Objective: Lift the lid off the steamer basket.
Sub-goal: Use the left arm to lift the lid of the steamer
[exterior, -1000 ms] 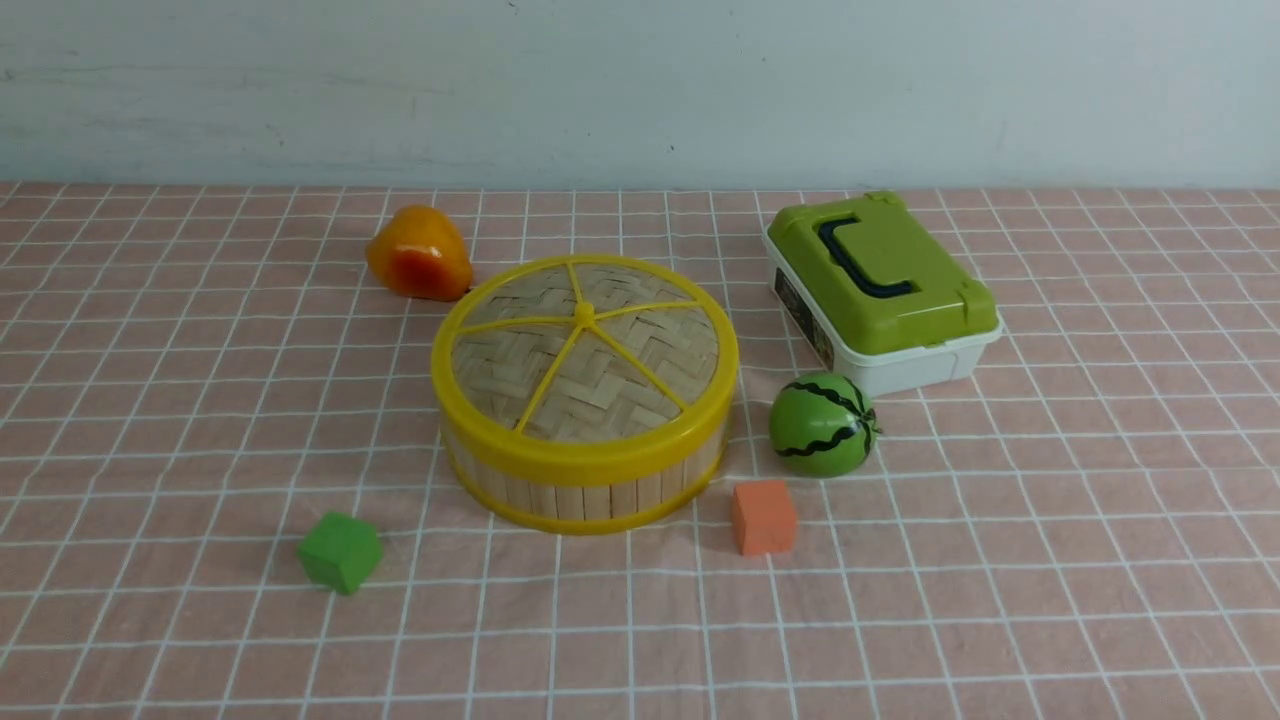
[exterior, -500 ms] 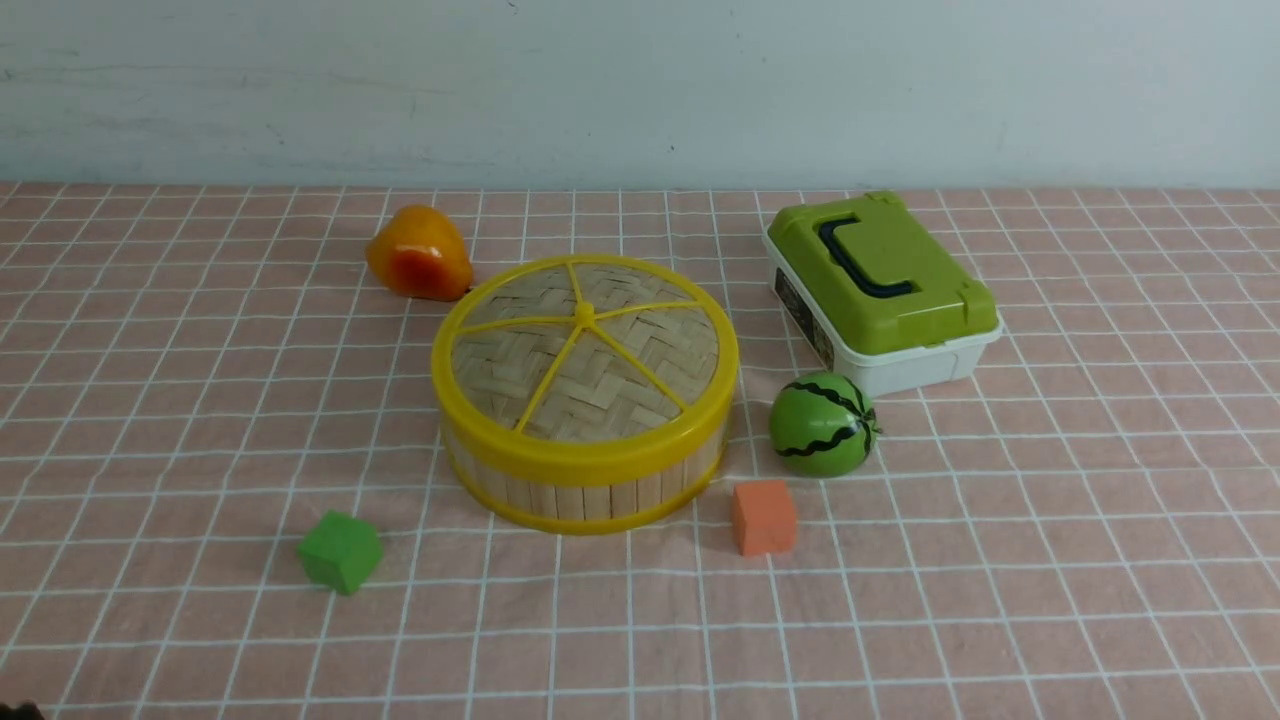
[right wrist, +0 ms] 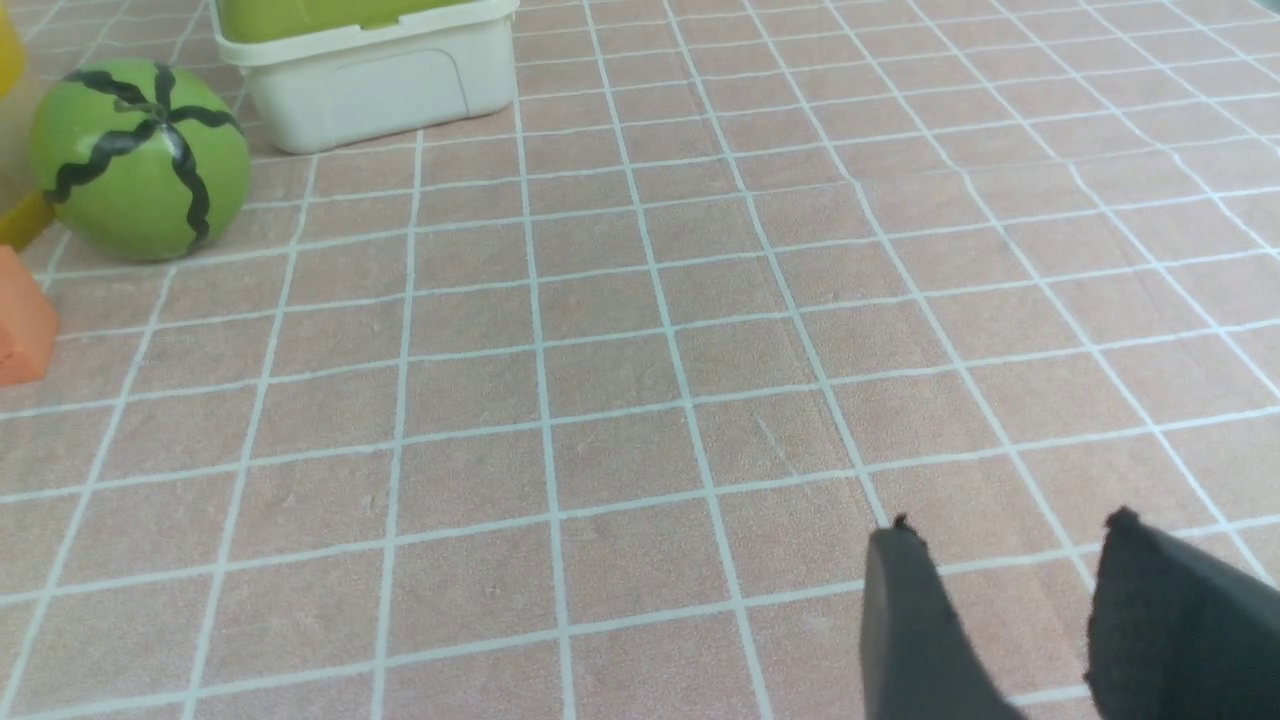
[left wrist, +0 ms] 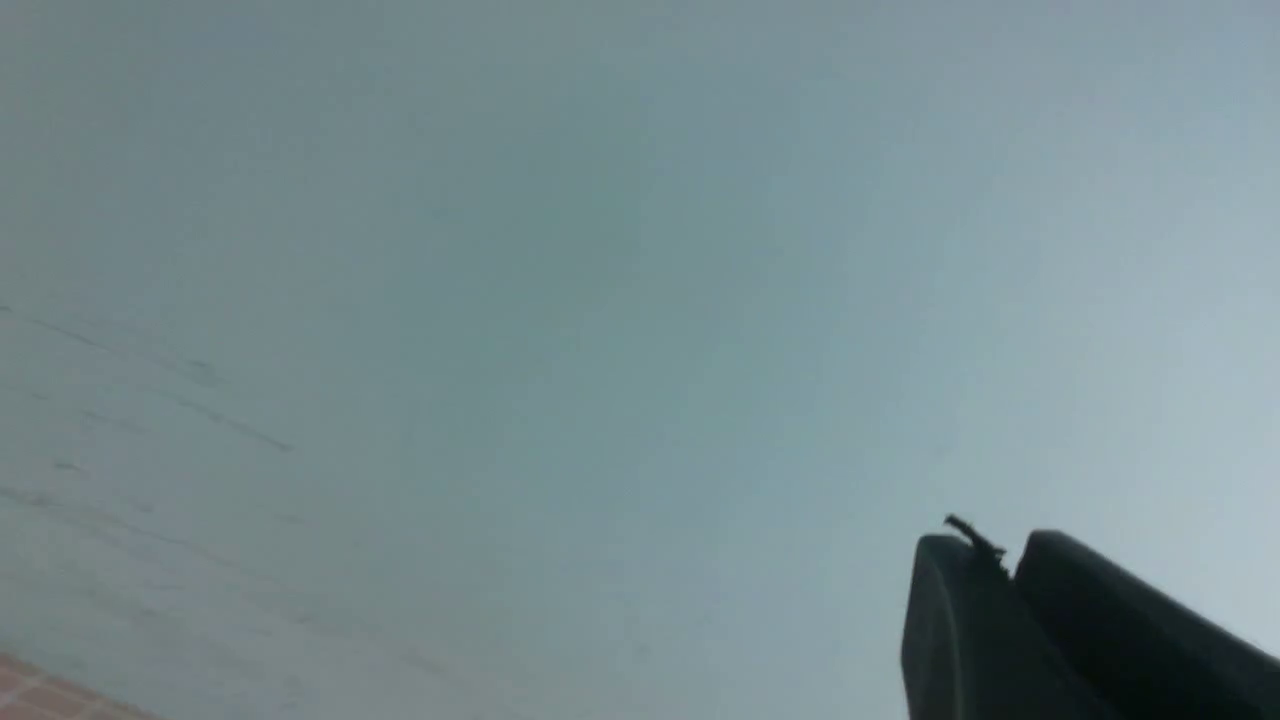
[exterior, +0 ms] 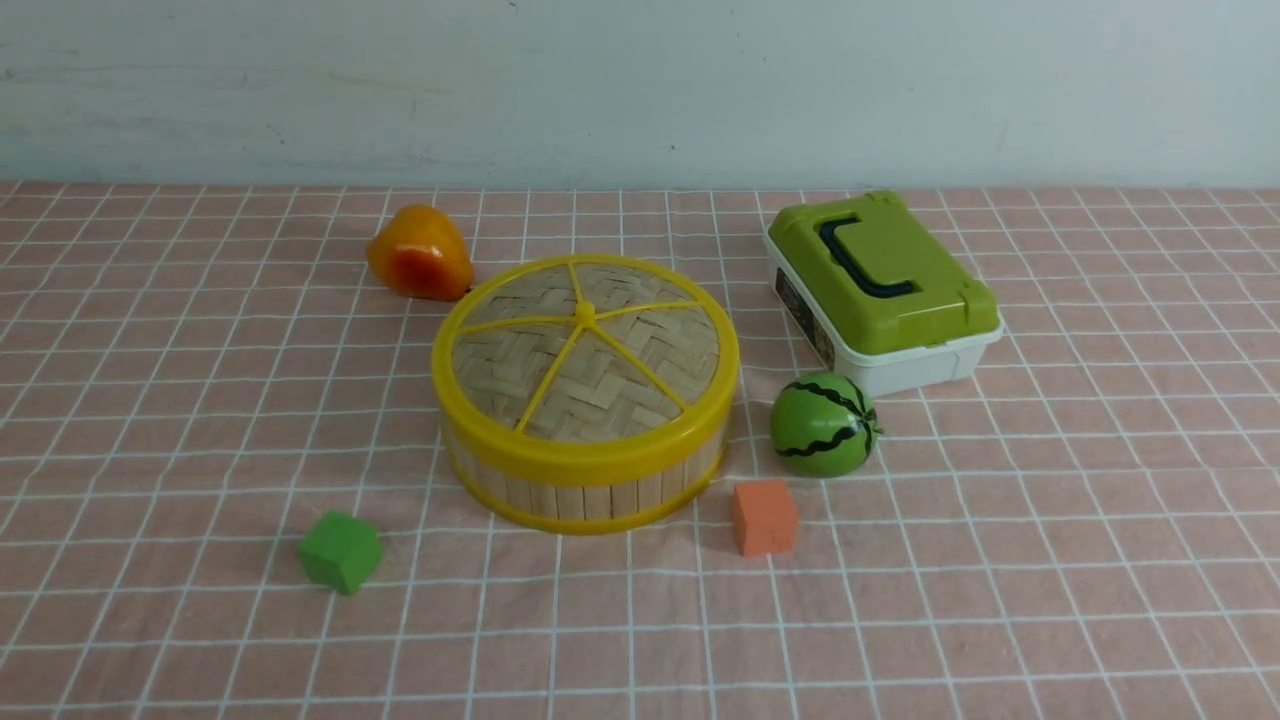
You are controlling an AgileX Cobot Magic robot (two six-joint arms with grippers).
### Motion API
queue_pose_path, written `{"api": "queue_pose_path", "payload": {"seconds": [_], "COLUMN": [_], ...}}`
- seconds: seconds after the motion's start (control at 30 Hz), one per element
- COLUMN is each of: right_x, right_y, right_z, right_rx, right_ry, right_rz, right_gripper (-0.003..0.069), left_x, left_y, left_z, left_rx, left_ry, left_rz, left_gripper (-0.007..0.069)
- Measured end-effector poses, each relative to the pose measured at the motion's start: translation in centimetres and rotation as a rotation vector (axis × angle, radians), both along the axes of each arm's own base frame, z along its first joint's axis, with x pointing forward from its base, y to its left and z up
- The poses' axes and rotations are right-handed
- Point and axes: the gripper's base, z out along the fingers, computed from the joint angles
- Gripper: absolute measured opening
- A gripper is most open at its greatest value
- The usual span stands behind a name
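The lid [exterior: 585, 360], a woven-bamboo disc with a thick yellow rim, yellow spokes and a small centre knob, sits shut on the steamer basket [exterior: 590, 490], a round tub of pale bamboo slats, mid-table in the front view. Neither gripper shows in the front view. In the left wrist view my left gripper [left wrist: 1005, 555] points at the pale wall, its fingers pressed together and empty. In the right wrist view my right gripper [right wrist: 1010, 530] is open and empty above the checked cloth, well right of the basket. A sliver of the basket's yellow rim [right wrist: 20, 220] shows there.
A toy watermelon [exterior: 823, 424] and an orange cube [exterior: 764, 516] lie right of the basket, a green cube [exterior: 340, 551] at its front left, an orange-yellow fruit [exterior: 418, 253] behind it. A white box with green lid [exterior: 880, 290] stands at the back right.
A small dark shape at the bottom left corner of the front view half a second ago is gone. The objects have not moved.
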Motion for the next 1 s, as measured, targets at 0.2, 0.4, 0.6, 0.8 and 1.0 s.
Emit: {"api": "queue_pose_path", "payload": {"seconds": [0.2, 0.4, 0.6, 0.8, 1.0], "right_x": [0.0, 0.0, 0.0, 0.0, 0.0], "right_y": [0.0, 0.0, 0.0, 0.0, 0.0], "right_z": [0.0, 0.0, 0.0, 0.0, 0.0], "right_rx": [0.000, 0.000, 0.000, 0.000, 0.000], "right_ry": [0.000, 0.000, 0.000, 0.000, 0.000], "right_rz": [0.000, 0.000, 0.000, 0.000, 0.000], "right_gripper": [0.0241, 0.0241, 0.0241, 0.0241, 0.0241], "left_x": [-0.3, 4.4, 11.9, 18.6, 23.8], "left_y": [-0.4, -1.3, -2.2, -4.6, -6.9], "left_z": [5.4, 10.7, 11.4, 12.2, 11.8], "left_rx": [0.087, 0.230, 0.189, 0.299, 0.419], "left_ry": [0.094, 0.525, 0.843, 1.108, 1.261], "left_rz": [-0.003, -0.048, -0.145, -0.404, -0.659], "left_gripper": [-0.0013, -0.0013, -0.0013, -0.0013, -0.0013]}}
